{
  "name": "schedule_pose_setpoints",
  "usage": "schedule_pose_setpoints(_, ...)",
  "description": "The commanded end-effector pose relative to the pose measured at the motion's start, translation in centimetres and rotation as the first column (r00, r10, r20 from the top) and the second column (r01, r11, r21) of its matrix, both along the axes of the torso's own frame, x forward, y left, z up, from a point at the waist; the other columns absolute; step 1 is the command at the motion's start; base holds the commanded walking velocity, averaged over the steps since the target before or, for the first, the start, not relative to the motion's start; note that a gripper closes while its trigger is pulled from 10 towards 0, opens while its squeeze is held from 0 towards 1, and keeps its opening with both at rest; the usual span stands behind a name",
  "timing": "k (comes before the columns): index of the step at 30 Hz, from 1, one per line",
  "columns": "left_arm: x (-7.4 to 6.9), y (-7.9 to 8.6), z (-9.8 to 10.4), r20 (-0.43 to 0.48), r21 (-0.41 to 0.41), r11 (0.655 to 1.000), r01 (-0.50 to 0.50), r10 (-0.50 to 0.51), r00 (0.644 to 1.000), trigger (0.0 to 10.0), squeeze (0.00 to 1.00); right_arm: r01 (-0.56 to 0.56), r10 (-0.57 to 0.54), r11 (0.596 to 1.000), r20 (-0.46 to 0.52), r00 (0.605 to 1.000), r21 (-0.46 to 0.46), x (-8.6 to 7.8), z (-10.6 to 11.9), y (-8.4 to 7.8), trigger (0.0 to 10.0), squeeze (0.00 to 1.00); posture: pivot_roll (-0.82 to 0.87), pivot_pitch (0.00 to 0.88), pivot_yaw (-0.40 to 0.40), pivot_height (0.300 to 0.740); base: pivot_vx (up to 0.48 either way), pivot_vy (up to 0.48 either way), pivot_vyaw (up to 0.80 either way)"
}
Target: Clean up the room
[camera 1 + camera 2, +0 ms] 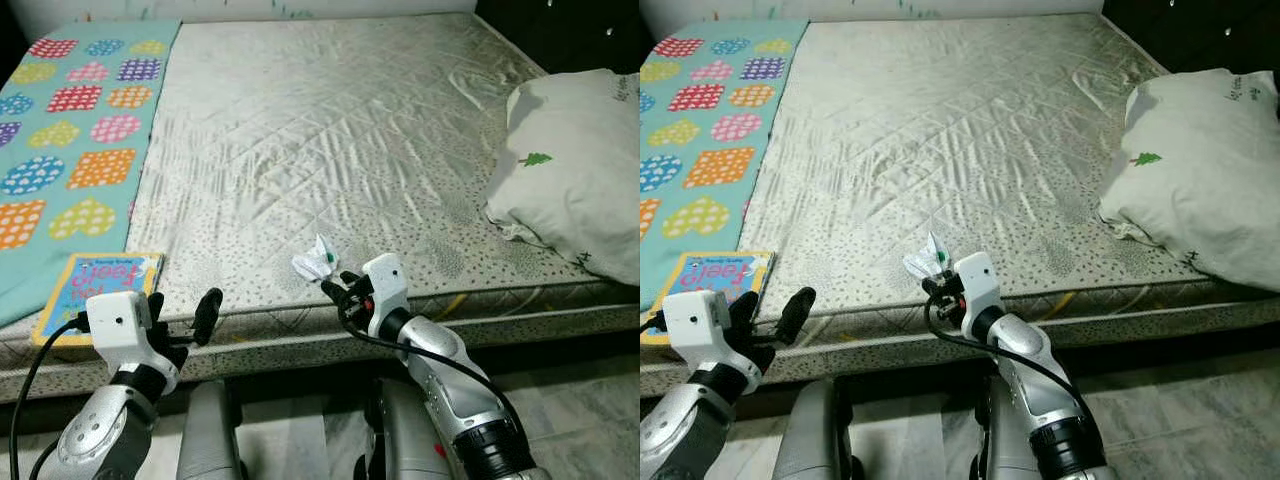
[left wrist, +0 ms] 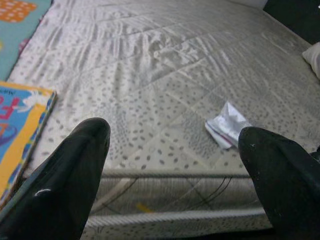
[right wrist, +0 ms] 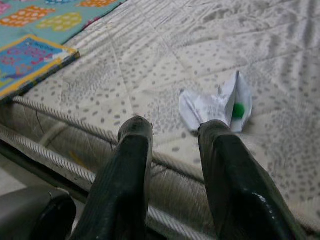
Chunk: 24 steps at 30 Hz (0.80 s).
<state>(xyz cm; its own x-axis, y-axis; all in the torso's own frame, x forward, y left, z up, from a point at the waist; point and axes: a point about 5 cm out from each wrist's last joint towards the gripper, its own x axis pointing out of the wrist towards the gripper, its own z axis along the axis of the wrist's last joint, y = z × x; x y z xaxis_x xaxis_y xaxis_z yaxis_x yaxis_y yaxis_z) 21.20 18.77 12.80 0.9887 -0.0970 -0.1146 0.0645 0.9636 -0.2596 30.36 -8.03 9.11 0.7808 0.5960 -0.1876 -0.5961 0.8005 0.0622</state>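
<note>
A crumpled white paper scrap [image 1: 316, 262] with a green spot lies on the grey quilted mattress [image 1: 330, 130], close to its front edge. My right gripper [image 1: 335, 285] hovers at that edge just short of the scrap [image 3: 220, 105]; it is open by a narrow gap, with nothing between its fingers [image 3: 135, 145]. A colourful children's book [image 1: 95, 290] lies flat at the front left of the mattress. Beside the book, over the mattress edge, my left gripper [image 1: 182, 315] is held wide open and empty.
A teal blanket [image 1: 70, 150] with coloured hearts covers the left side of the bed. A white pillow [image 1: 570, 170] rests on the right side. Pale tiled floor [image 1: 580, 400] runs below the bed's front edge, where my legs stand.
</note>
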Motion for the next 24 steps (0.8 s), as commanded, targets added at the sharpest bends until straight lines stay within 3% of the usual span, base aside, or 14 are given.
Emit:
schedule_pose_setpoints(1,-0.1,0.2,-0.3,-0.012,0.016,1.000,-0.026,0.026,1.000,10.0,0.00,0.000,0.000,1.000,0.005,1.000,0.015,0.2,0.1,-0.1,10.0,0.00,-0.04,0.124,-0.015,0.482,0.000,0.000,0.00)
schedule_pose_setpoints(10,0.0,0.2,-0.3,-0.010,0.017,0.999,-0.042,0.042,0.999,10.0,0.00,0.000,0.000,1.000,0.048,0.999,0.001,0.6,0.4,0.0,10.0,0.00,-0.04,0.126,-0.018,0.472,0.000,0.000,0.00)
schedule_pose_setpoints(19,-0.1,0.2,-0.1,-0.002,0.023,0.998,-0.050,0.050,0.999,10.0,0.00,0.016,-0.017,1.000,0.043,0.999,0.027,1.0,0.4,0.8,10.0,0.00,-0.02,0.124,-0.019,0.472,0.000,0.000,0.79)
schedule_pose_setpoints(24,-0.2,0.2,-0.1,0.002,0.030,0.998,-0.051,0.051,0.999,10.0,0.00,0.058,-0.060,0.997,0.042,0.997,0.043,1.5,0.4,0.6,10.0,0.00,-0.01,0.123,-0.017,0.472,0.000,0.000,0.09)
